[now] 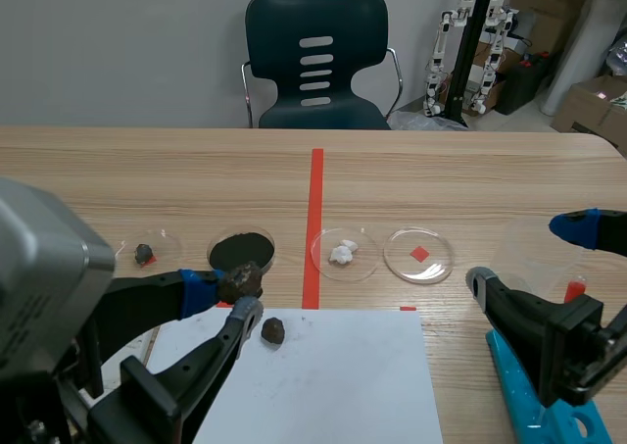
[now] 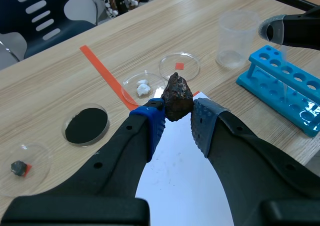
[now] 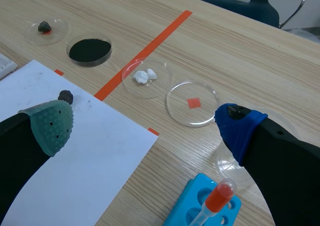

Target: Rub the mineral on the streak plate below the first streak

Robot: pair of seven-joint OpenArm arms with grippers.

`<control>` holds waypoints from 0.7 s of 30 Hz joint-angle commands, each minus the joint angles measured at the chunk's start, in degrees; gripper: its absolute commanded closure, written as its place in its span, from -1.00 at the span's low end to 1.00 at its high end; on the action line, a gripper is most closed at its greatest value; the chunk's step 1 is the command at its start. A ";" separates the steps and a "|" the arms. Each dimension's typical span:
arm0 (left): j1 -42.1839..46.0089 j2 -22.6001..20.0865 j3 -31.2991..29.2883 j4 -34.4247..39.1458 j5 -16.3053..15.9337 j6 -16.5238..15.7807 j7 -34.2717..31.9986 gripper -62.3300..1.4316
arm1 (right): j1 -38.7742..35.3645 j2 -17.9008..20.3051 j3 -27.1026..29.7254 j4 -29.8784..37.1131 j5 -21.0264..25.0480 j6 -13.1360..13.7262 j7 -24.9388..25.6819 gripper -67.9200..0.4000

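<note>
The white streak plate runs off the scene view's lower edge, and the left pincer hides its near-left corner. Faint grey specks on it may be the first streak, but they are too slight to tell. Right of the plate, the blue rack is cut off and partly covered by the right pincer. The pads hide the mineral's flanks.

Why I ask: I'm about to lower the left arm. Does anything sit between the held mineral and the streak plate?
Nothing visible does: the mineral, shut in the left gripper, hangs above the streak plate near its far edge. A small dark rock lies on the plate there, beside the gripper, and is probably best avoided.
</note>
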 commanded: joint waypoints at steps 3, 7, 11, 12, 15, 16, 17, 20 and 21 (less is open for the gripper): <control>0.00 0.17 -0.20 0.44 -0.39 -0.11 -1.03 0.55 | 0.04 0.17 0.46 1.16 0.59 0.04 0.87 -0.74; 0.00 0.17 -0.20 0.44 -0.39 -0.11 -1.03 0.55 | 0.04 0.17 0.46 1.16 0.59 0.04 0.87 -0.74; 0.00 0.17 -0.20 0.44 -0.39 -0.11 -1.03 0.55 | 0.04 0.17 0.46 1.16 0.59 0.04 0.87 -0.74; 0.00 0.17 -0.20 0.44 -0.39 -0.11 -1.03 0.55 | 0.04 0.17 0.46 1.16 0.59 0.04 0.87 -0.74; 0.00 0.17 -0.20 0.44 -0.39 -0.11 -1.03 0.55 | 0.04 0.17 0.46 1.16 0.59 0.04 0.87 -0.74; 0.00 0.15 -0.20 0.44 -0.39 -0.11 -0.87 0.55 | 0.04 0.17 0.46 1.16 0.59 0.04 0.87 -0.74; 0.00 0.15 -0.20 0.44 -0.39 -0.11 -0.22 0.55 | 0.04 0.17 0.46 1.16 0.59 0.04 0.87 -0.74; 0.00 0.15 -0.20 0.44 -0.39 -0.11 0.46 0.55 | 0.04 0.17 0.46 1.16 0.59 0.04 0.87 -0.74; 0.00 0.15 -0.20 0.44 -0.39 -0.11 0.46 0.55 | 0.04 0.17 0.46 1.16 0.59 0.04 0.87 -0.74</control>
